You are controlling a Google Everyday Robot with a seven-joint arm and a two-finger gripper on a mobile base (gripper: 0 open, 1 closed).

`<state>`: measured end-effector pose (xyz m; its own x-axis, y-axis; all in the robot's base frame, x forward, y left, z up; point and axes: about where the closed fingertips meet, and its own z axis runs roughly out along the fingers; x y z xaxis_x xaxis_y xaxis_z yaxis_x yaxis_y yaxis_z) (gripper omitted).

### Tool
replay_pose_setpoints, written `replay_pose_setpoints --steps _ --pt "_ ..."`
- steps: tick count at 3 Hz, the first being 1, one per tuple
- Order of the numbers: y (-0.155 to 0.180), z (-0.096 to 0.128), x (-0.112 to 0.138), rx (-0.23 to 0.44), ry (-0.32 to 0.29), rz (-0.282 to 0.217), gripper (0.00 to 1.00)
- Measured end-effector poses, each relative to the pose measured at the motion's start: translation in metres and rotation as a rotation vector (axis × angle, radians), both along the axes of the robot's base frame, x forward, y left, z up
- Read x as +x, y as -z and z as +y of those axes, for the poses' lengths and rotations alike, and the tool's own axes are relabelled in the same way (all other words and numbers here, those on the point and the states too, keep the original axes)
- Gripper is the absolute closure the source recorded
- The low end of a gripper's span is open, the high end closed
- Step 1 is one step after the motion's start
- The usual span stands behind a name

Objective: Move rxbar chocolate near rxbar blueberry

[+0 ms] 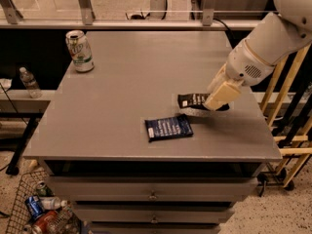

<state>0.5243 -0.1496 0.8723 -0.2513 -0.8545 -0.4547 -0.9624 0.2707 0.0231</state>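
The rxbar chocolate, a small flat bar in a black wrapper with white lettering, is held at its right end by my gripper, low over the grey table. The rxbar blueberry, a dark blue wrapped bar, lies flat on the table just below and left of the chocolate bar, a small gap apart. My white arm comes in from the upper right. The gripper is shut on the chocolate bar; its fingers partly hide the bar's right end.
A green and white soda can stands at the table's far left corner. Wooden frames stand right of the table. A wire basket with cans sits on the floor at lower left. Drawers run below the tabletop.
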Motion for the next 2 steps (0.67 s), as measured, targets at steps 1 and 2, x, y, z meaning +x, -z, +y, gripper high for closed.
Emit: replay_pose_setpoints --steps 1,2 --pt "0.010 -0.005 -0.012 0.017 0.026 0.038 1.00" --pt "0.021 -0.007 -0.021 0.034 0.030 0.090 0.83"
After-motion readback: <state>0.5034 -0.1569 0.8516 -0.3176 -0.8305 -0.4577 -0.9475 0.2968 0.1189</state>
